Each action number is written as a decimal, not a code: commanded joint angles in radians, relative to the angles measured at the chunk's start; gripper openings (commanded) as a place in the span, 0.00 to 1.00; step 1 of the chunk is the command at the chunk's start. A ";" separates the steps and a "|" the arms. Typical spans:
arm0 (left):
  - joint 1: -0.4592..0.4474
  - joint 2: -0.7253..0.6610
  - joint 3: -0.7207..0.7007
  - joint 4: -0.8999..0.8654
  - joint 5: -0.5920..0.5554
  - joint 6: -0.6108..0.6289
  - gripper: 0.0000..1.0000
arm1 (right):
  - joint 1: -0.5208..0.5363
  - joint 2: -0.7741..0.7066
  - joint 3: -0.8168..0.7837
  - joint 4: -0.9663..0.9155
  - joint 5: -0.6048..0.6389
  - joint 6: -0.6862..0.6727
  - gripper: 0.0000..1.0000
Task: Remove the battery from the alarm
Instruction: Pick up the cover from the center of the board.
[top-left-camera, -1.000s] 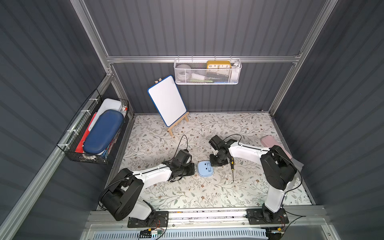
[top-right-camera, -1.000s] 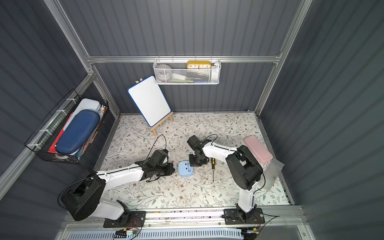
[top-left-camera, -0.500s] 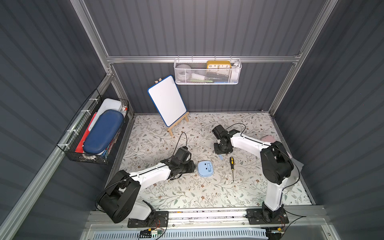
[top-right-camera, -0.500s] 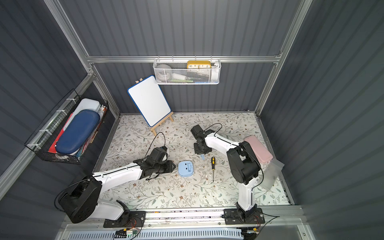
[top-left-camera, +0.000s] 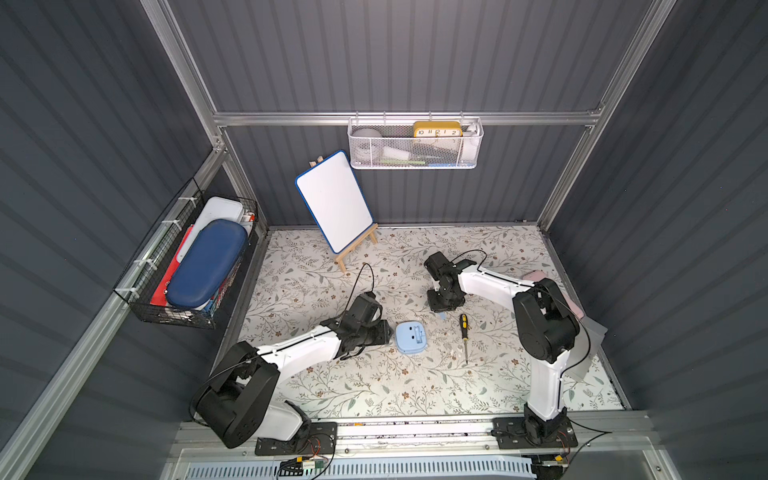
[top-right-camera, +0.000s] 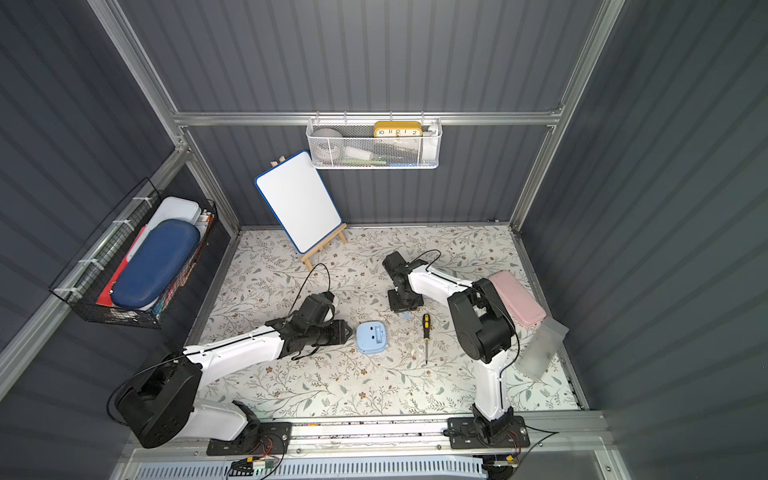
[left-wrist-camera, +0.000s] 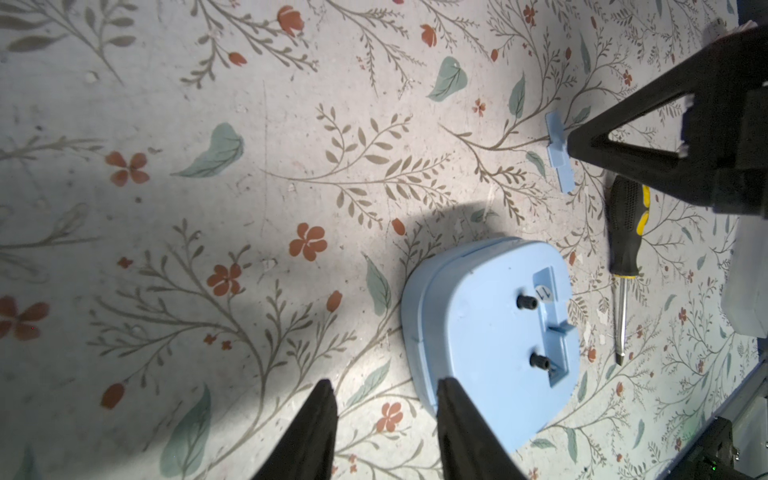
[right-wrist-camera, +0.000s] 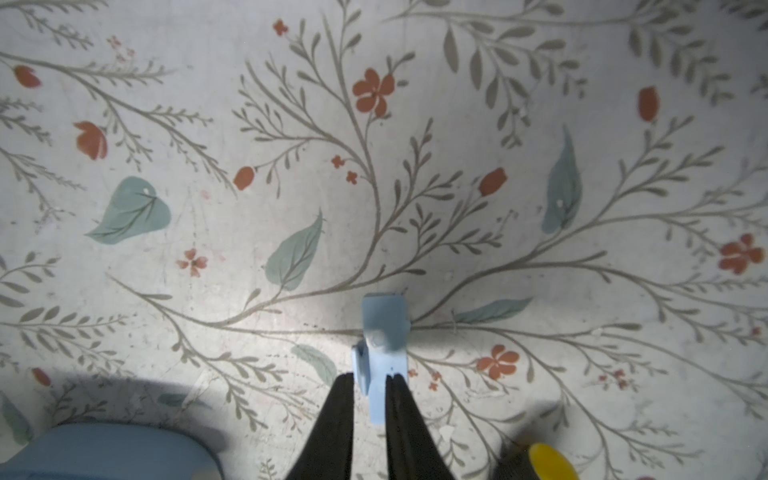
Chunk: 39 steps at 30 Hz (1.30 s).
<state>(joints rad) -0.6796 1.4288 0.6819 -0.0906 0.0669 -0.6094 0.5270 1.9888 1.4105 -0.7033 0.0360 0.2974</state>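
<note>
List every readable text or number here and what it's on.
"11": round white sticker in the recess on the alarm back.
"10 11 12 1 2": face of the yellow clock in the wire basket; the rest of its face is hidden.
Items in the black basket: print too small to read.
Screwdriver: no text visible.

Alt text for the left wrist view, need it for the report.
Light-blue alarm clock lies face down on a floral mat, battery compartment uncovered, just beyond the open left gripper. Beside it lie a black-and-yellow screwdriver and the small blue cover.
</note>
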 joint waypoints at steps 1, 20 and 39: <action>0.008 -0.014 0.002 0.009 0.011 0.026 0.45 | 0.000 0.030 0.018 -0.009 -0.020 -0.006 0.22; 0.012 -0.039 0.009 -0.001 0.011 0.037 0.45 | 0.001 0.004 0.004 -0.016 -0.025 -0.010 0.03; 0.087 -0.138 0.098 0.088 0.202 0.138 0.53 | 0.038 -0.504 -0.291 0.344 -0.817 0.262 0.05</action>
<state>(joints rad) -0.5938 1.3220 0.7887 -0.0151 0.2584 -0.4740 0.5758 1.4769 1.1675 -0.4904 -0.5320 0.4419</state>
